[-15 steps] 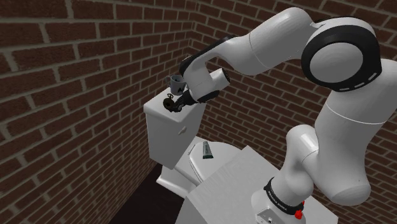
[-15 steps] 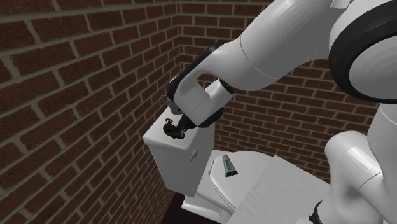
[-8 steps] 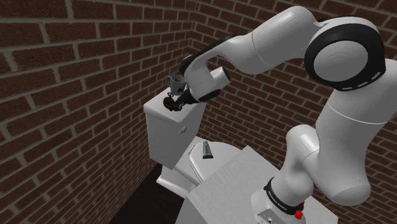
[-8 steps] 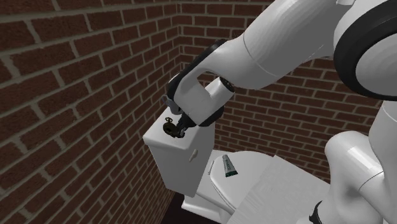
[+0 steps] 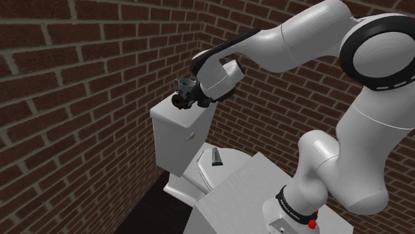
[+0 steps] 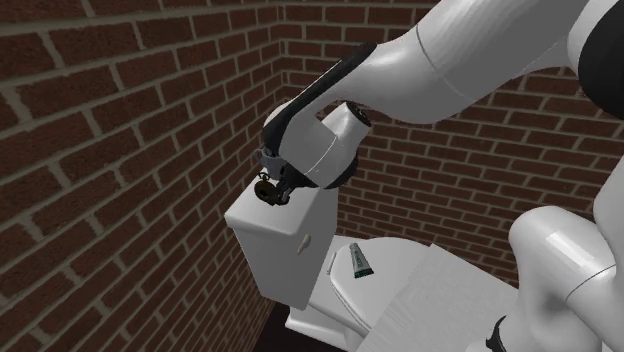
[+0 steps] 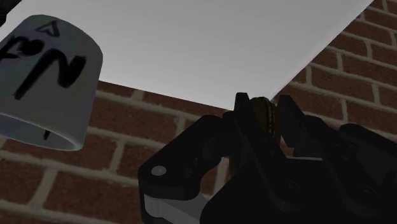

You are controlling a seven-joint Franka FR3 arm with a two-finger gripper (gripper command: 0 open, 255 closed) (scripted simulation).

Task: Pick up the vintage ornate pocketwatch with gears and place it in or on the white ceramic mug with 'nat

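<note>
Two black fingers (image 7: 245, 124) are clamped tight on the pocketwatch (image 7: 262, 113), one on each flat face, so the gripper (image 7: 262, 109) has a proper hold on it. In the wrist view you get the watch edge-on: a thin disc with a ribbed rim in dark bronzy brown, poking up just past the fingertips.

In the second exterior view the pocketwatch (image 6: 266, 192) reads as a small dark round thing with a brownish tint and a little loop on top, hanging in the gripper (image 6: 276, 190) just above the lid of the toilet tank (image 6: 268, 240), near the lid's corner by the brick wall (image 6: 120, 150). It isn't touching the lid. I can't make out any gear detail at this distance.

In the shoulder view the watch (image 5: 178, 101) is just a dark blob at the tip of the gripper (image 5: 189, 100), right beside and a bit lower than the mug (image 5: 183, 84). That mug stands on the tank lid (image 5: 169, 110). In the wrist view the mug (image 7: 48, 76) is greyish white with fat black lettering on its side, off to one side of the fingers and not touching them.

A greenish-grey tube (image 5: 217, 157) lies on the closed toilet seat, well apart from all this.
</note>
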